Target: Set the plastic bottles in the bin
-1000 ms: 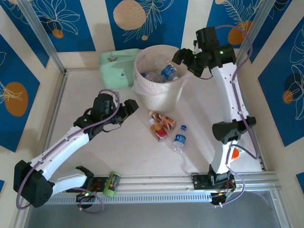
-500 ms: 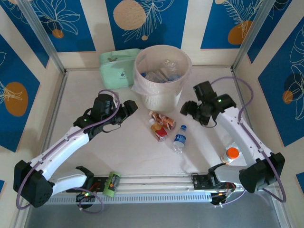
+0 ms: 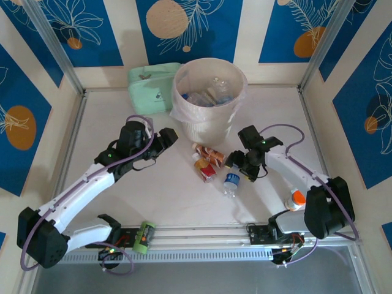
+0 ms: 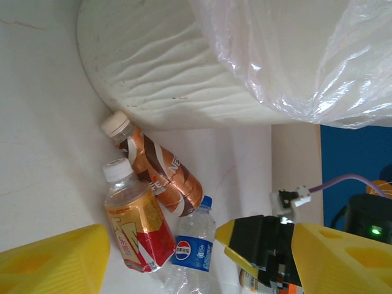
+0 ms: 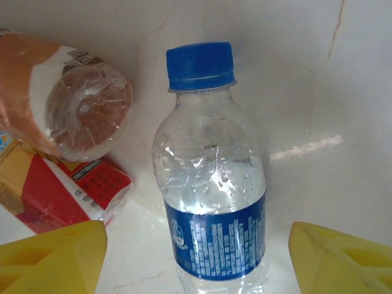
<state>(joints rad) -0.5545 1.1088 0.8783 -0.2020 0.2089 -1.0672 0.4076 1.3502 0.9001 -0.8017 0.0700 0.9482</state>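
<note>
The clear bottle [image 5: 211, 184] lies on the table [image 3: 171, 196] just near of the bin, its blue cap pointing far. A blue label wraps its lower half and droplets cling inside. A second ago the right gripper [image 5: 196, 251] was up at the bin's rim; now it has swung down over this bottle, with its jaws open to either side and gripping nothing yet. One drop looks done and the next pick is starting. Just left lie a brown bottle [image 5: 79, 110] and a red bottle [image 5: 61, 190], touching each other. Beyond them stands the bin [image 3: 211, 125], with several bottles already inside. The left gripper [image 3: 166, 138] has not moved; it hovers open and empty, left of the bin.
</note>
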